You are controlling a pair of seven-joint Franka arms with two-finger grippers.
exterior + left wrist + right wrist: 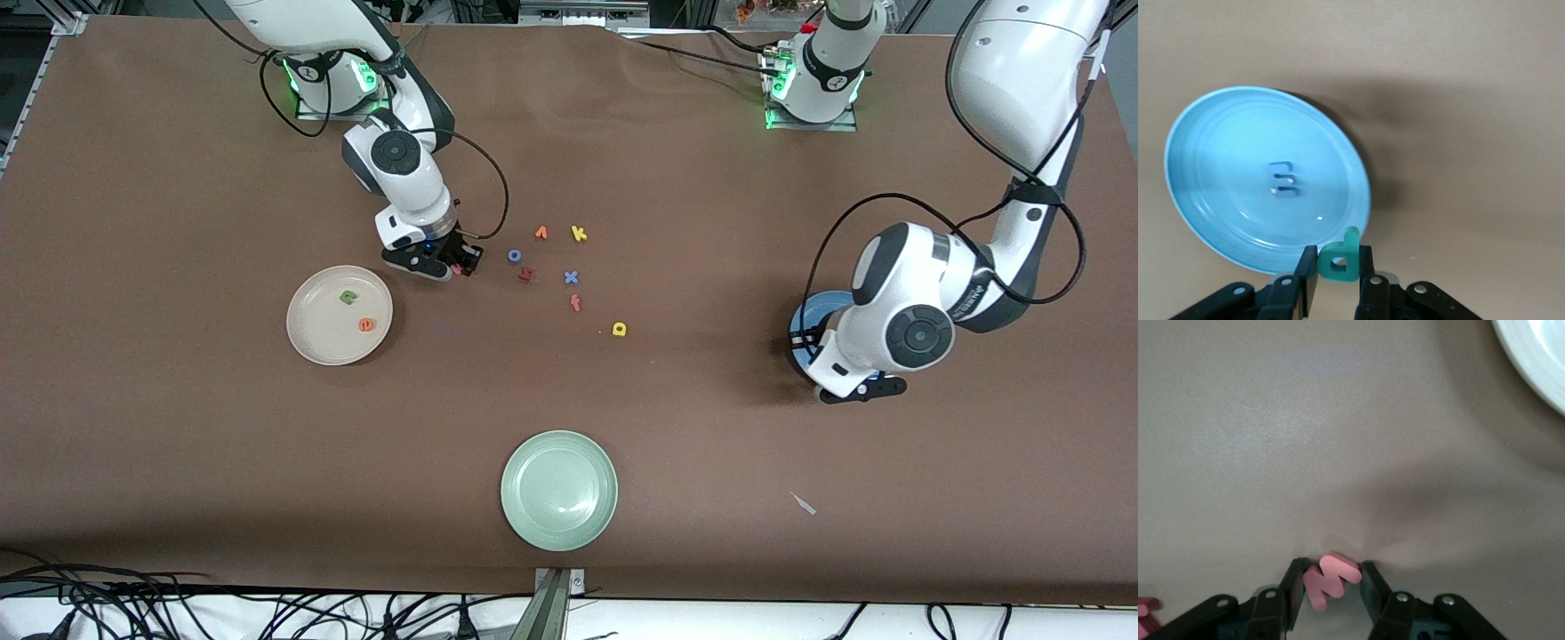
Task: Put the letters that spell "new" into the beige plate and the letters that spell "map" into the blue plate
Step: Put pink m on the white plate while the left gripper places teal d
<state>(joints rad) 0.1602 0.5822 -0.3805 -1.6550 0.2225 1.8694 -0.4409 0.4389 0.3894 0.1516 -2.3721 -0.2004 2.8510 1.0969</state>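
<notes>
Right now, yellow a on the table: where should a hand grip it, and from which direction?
The yellow a lies flat and alone, nearer the front camera than the other loose letters. Probably best taken from straight above, fingers across its outer edges. Its finer shape cannot be made out.

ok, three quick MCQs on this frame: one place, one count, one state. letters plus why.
1. Where is the blue m?
A in the blue plate
B in the pale green plate
C on the bare table

2. How many letters lie in the beige plate?
A one
B two
C three

3. What is between the left gripper's fingers?
A nothing
B the yellow a
C the teal p

Key:
1 A: blue m lies inside blue plate.
2 B: green n and orange e lie in beige plate.
3 C: left gripper is shut on teal p.
</notes>
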